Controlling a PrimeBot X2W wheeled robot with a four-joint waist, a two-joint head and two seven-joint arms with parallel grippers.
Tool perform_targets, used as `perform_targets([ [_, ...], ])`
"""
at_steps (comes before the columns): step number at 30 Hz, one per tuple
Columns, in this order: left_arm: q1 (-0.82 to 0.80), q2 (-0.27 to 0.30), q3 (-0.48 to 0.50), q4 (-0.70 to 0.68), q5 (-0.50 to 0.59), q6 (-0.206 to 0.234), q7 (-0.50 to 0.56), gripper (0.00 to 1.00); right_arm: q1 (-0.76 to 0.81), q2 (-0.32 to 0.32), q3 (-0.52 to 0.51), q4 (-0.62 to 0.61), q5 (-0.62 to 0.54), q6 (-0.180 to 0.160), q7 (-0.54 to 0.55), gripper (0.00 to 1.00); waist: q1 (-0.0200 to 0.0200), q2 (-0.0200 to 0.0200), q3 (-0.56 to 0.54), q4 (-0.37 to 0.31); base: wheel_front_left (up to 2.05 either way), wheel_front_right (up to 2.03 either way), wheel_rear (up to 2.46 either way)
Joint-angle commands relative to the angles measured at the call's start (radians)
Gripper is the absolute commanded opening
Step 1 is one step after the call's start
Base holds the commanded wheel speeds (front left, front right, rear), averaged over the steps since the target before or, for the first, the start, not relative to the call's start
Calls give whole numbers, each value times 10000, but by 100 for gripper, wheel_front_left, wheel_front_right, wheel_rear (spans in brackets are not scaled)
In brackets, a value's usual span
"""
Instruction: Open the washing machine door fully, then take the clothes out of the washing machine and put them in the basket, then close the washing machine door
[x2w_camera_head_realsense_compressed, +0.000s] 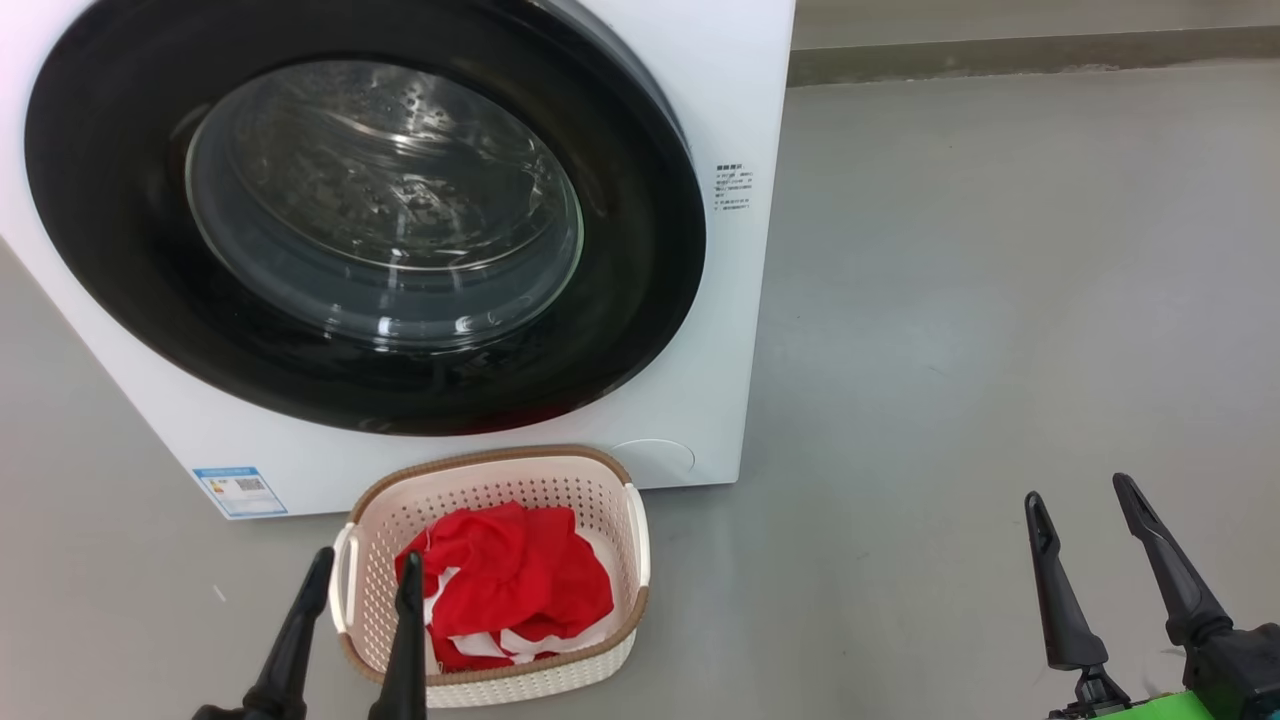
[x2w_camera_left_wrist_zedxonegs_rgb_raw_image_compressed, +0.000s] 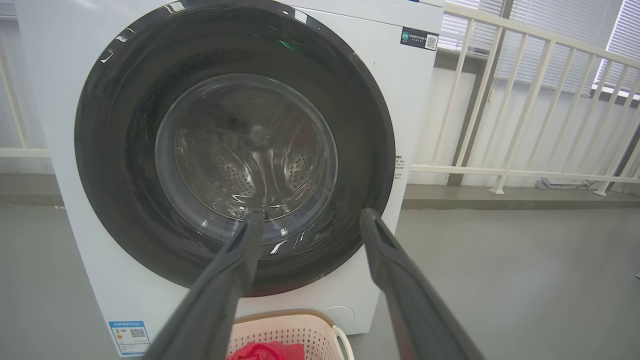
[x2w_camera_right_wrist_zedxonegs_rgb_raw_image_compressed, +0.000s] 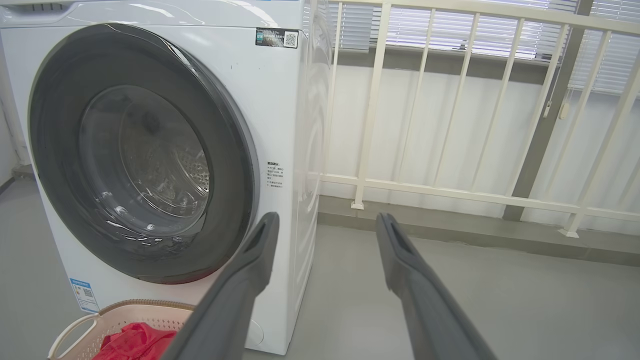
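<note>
1. Grey floor (x2w_camera_head_realsense_compressed: 950, 300) runs under the washing machine (x2w_camera_head_realsense_compressed: 745, 90); the washing machine door (x2w_camera_head_realsense_compressed: 640, 250) looks shut, and the clothes (x2w_camera_head_realsense_compressed: 520, 575) lie in the basket (x2w_camera_head_realsense_compressed: 500, 462).
2. My left gripper (x2w_camera_head_realsense_compressed: 365, 560) and right gripper (x2w_camera_head_realsense_compressed: 1080, 492) are both spread and empty.
3. Risks: the latch may not have caught, and my left gripper, hanging at the basket's edge, could knock it.

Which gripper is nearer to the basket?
The left gripper: in the head view it overlaps the left edge of the basket, while the right gripper stands apart over the floor.
</note>
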Motion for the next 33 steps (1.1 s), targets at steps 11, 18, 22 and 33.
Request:
perform_targets([
  [11,1,-27,-14,379,-353,-18,144,0,-33,72,49,438,540,-1,75,0,9,0,39,14,0,0,0],
  [18,-111,12,54,524,-1186,-72,322,0,-197,-4,112,619,1465,-4,239,0,2,0,46,27,0,0,0],
  [22,-187,30,93,620,-1660,-108,422,0,-297,-39,148,722,1986,-5,332,0,1,0,54,34,0,0,0],
  [33,-359,68,196,842,-2825,-196,675,0,-516,-115,220,955,3261,-8,571,0,1,0,64,51,0,0,0],
])
